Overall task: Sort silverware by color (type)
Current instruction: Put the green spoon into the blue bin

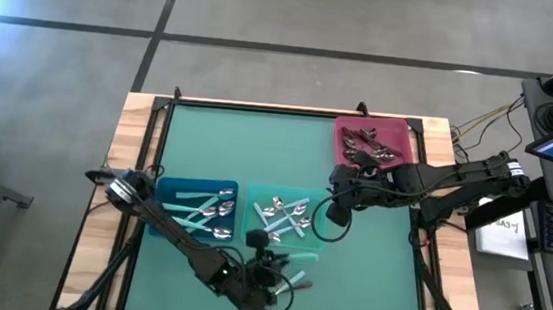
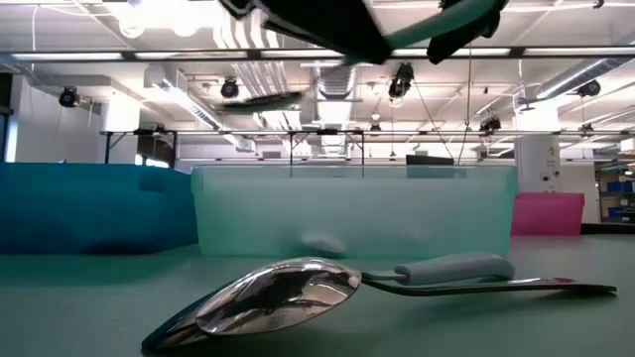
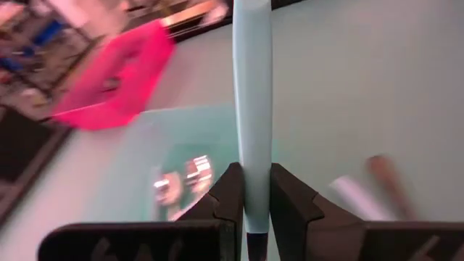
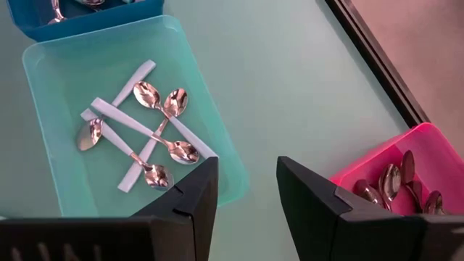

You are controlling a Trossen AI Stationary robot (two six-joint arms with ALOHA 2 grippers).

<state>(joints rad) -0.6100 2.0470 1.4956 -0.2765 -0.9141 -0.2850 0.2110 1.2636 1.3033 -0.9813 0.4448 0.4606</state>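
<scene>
My left gripper (image 1: 269, 265) is at the table's near edge, in front of the teal bin (image 1: 244, 212), and is shut on a spoon with a light teal handle (image 3: 251, 87); its bowl lies outside the wrist picture. My right gripper (image 1: 335, 208) hangs open between the teal bin and the pink bin (image 1: 399, 131), touching nothing. The teal bin (image 4: 58, 94) holds several teal-handled spoons (image 4: 156, 130). The pink bin (image 4: 362, 174) holds dark and shiny spoons (image 4: 395, 185). A shiny spoon (image 2: 283, 293) lies flat on the table, a teal handle (image 2: 451, 268) beside it. My left gripper pinches the spoon's light teal handle (image 3: 251, 156) between its two fingers (image 3: 228, 192). The handle runs along the fingers and sticks straight out ahead of them. The end behind the fingertips is hidden by the gripper. The spoon hangs clear of the table.
A blue bin (image 1: 168, 191) with several spoons stands left of the teal bin, the two side by side. Loose spoons (image 1: 296, 277) lie on the green mat by the left gripper. Black rails frame the mat, with a wooden border (image 1: 134, 122) outside them.
</scene>
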